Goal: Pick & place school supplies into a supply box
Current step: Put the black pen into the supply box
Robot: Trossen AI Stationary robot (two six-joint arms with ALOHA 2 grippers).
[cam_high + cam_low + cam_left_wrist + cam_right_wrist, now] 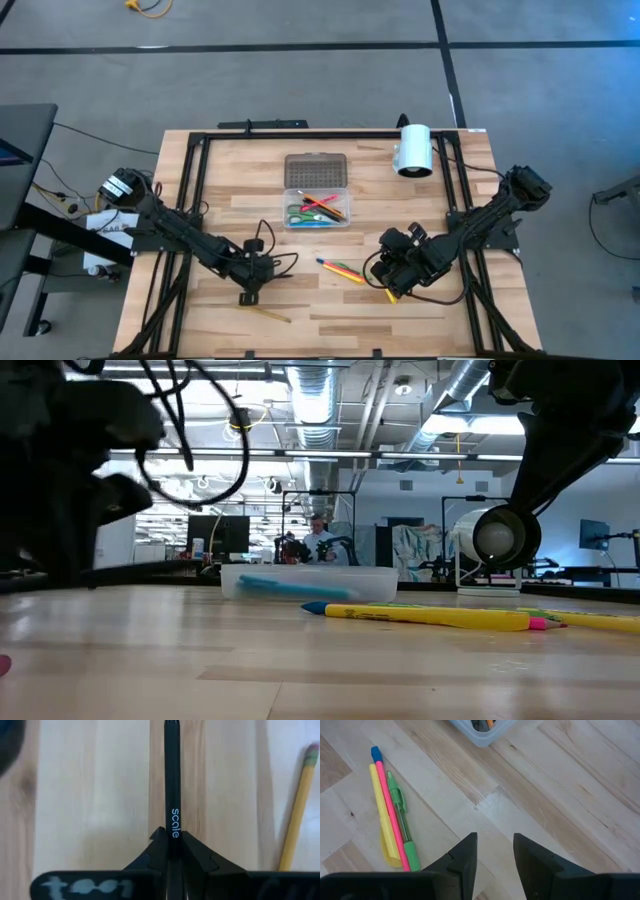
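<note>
1. The place is a robotics lab or an open industrial workspace.
2. Exposed silver ducts [318,405] and pipes run under the ceiling, with strip lights.
3. Behind the wooden table [330,300] stand monitors [222,535] and other equipment, and a person [320,540] sits there.
4. The floor [300,25] is grey concrete with dark tape lines.

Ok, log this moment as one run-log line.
left gripper: shut on black marker | right gripper: open, above table | clear plastic supply box: partly filled
</note>
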